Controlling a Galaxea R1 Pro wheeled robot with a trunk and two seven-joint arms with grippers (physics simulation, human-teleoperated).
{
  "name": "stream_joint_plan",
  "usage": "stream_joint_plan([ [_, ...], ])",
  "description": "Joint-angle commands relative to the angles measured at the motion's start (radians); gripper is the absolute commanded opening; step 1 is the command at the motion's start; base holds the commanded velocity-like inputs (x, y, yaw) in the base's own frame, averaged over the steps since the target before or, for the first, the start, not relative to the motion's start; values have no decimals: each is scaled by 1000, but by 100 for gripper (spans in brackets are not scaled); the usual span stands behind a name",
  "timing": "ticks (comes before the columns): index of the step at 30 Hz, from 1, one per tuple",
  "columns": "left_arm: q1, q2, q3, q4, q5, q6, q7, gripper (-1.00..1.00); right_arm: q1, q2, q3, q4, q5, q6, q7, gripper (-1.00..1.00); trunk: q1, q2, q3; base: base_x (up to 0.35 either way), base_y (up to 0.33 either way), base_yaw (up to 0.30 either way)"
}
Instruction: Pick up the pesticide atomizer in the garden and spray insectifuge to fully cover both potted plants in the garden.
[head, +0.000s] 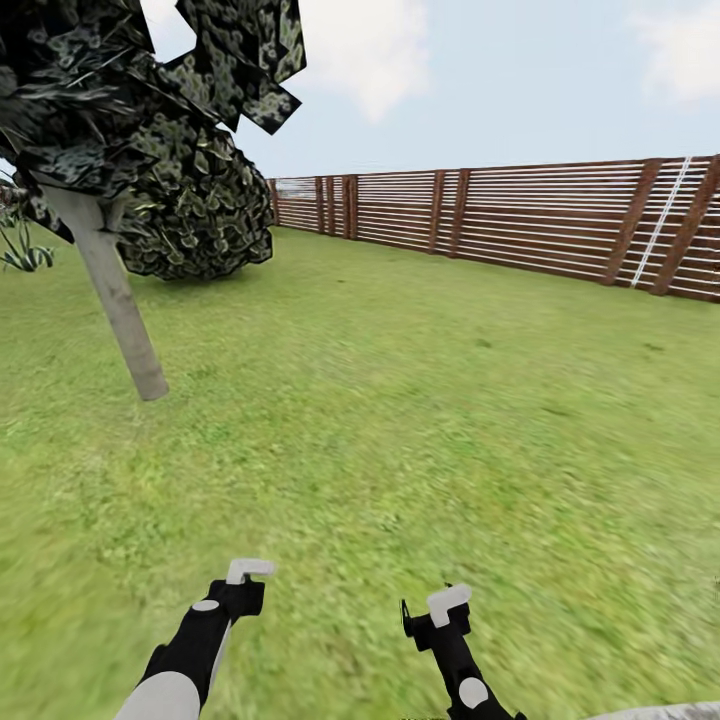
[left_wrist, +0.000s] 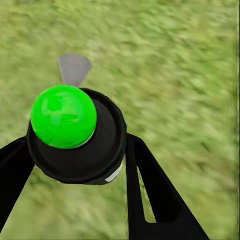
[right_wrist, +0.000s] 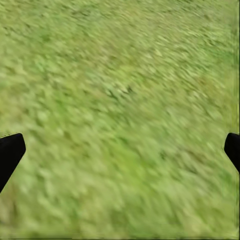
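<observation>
Left gripper (left_wrist: 80, 165): closed around the spray bottle (left_wrist: 75, 137). In the left wrist view the black fingers (left_wrist: 150, 190) press on either side of its dark body, and the bright green tip (left_wrist: 63, 116) points out past the fingertips, over grass. In the head view the left gripper (head: 240, 585) sits low, arm forward.

Right gripper (head: 440, 610): holds nothing. In the right wrist view its two black fingers (right_wrist: 10, 152) sit at opposite edges, spread wide, blurred lawn (right_wrist: 120, 100) between them.

Progress, as I judge it: pickup done, bottle in hand. Spraying not begun, and both plants are still to be covered. Grass blur suggests the robot is travelling.

Surroundings: open lawn (head: 400, 400) ahead. Tree with pale trunk (head: 110, 290) and dark foliage to the front left. Slatted brown fence (head: 500, 215) along the far side. A thin-leaved clump (head: 20, 245) at the far left edge, not one of the targets.
</observation>
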Motion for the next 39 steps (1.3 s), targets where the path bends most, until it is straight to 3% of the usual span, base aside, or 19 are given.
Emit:
stream_joint_plan([
  [1, -1, -1, 8, -4, -6, 3, -10, -100, -1, 1, -7, 5, 11, -4, -3, 100, 0, 0, -1, 0, 4, -300],
  [39, -1, 0, 8, -5, -7, 3, -8, -100, -2, 1, -10, 15, 9, -4, -4, 100, 0, 0, -2, 0, 0, -300],
])
